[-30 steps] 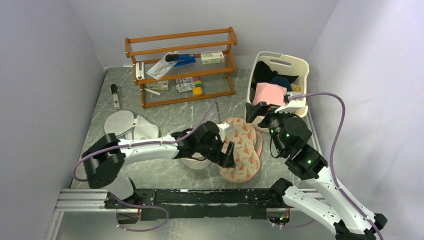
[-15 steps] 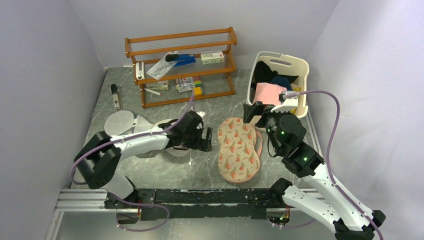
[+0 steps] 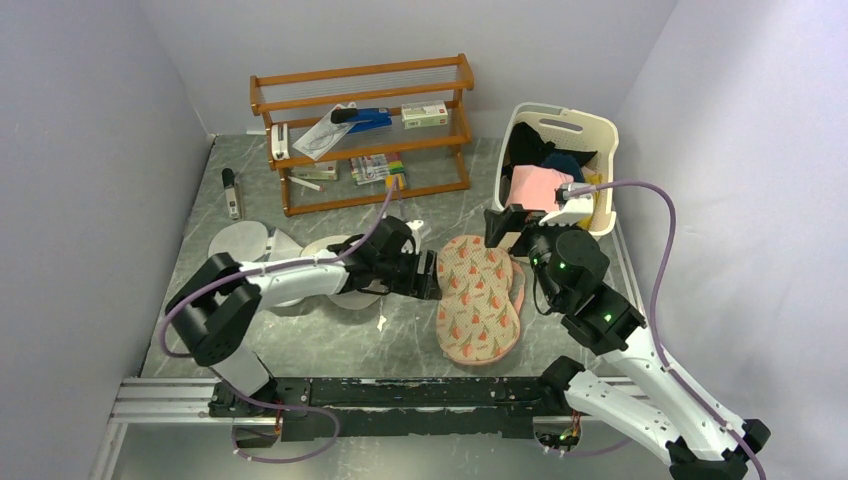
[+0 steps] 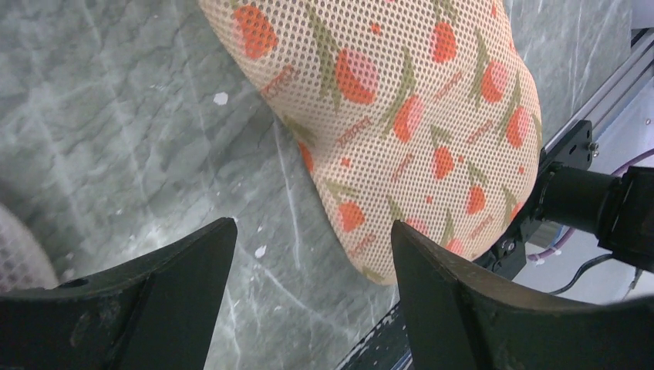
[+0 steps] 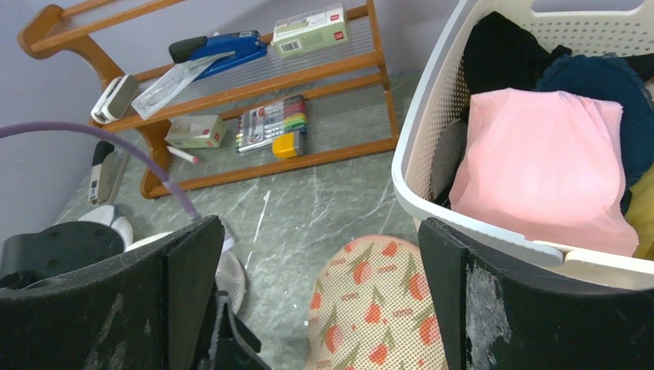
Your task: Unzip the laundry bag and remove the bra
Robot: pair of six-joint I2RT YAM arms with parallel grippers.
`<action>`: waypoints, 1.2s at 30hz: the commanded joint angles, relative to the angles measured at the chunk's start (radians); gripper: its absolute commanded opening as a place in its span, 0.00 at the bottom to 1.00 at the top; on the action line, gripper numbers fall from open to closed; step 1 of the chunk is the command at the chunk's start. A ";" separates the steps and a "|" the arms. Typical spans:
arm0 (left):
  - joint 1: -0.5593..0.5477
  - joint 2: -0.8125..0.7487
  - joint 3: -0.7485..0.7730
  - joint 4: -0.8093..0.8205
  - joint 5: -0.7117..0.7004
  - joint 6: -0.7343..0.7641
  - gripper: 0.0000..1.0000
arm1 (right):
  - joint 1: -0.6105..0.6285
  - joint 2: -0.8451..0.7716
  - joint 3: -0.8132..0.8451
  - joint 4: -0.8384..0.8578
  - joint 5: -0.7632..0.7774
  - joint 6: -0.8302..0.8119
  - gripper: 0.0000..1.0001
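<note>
The peach-pink laundry bag (image 3: 480,298) with orange-red leafy print lies flat in the middle of the table, closed. It fills the top of the left wrist view (image 4: 401,108) and shows at the bottom of the right wrist view (image 5: 378,308). My left gripper (image 3: 428,276) is open and empty, right at the bag's left edge. My right gripper (image 3: 508,226) is open and empty, held above the bag's far end. No bra shows.
A white basket (image 3: 600,135) of clothes stands at the back right, close to the right gripper. A wooden shelf (image 3: 362,130) with small items stands at the back. Round white mesh bags (image 3: 240,243) lie at the left under the left arm.
My left gripper drew back left from over the bag, then moved right again to its left edge. The bag now lies flat. The right arm has barely moved.
</note>
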 commanded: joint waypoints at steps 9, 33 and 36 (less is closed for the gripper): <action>-0.105 0.240 0.121 0.141 0.050 -0.064 0.73 | -0.008 -0.053 -0.069 0.010 -0.001 0.047 1.00; 0.047 -0.222 -0.169 0.135 -0.118 -0.222 0.07 | -0.007 0.253 -0.043 0.072 -0.628 -0.022 1.00; 0.079 -0.282 -0.176 0.100 -0.156 -0.261 0.07 | -0.004 0.382 -0.018 0.068 -0.741 -0.010 1.00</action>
